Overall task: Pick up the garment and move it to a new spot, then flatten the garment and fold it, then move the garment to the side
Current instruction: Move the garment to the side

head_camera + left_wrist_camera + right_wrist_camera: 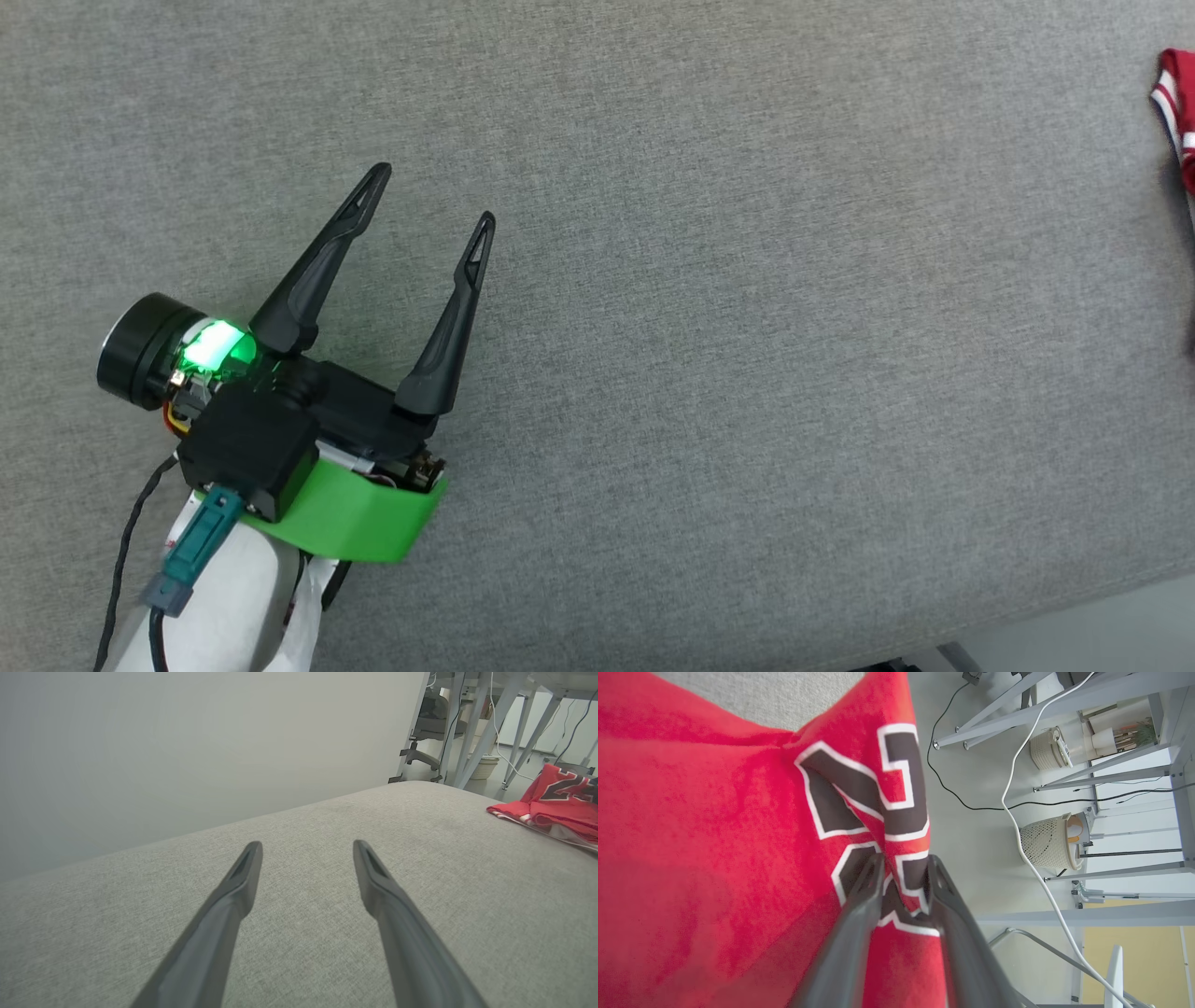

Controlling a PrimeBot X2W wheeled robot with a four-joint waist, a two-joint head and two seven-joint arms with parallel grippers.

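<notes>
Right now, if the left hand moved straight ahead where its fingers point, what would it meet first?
Nothing nearby: the left hand points across the gray cushion toward a pale wall. The garment lies off to its right. It might graze the cushion first.

Matt black plastic forms the fingers of my left gripper [433, 192], above a grey, coarse-woven cloth surface [747, 280]. A glossy green plastic band [364, 523] wraps my wrist. The red jersey garment [714, 835] looks soft and matt, its black, white-edged numerals [859, 788] flat and smooth. Pale painted metal table legs [1017, 704] and a perforated cream plastic basket [1048, 842] stand on a smooth floor [980, 765].
</notes>
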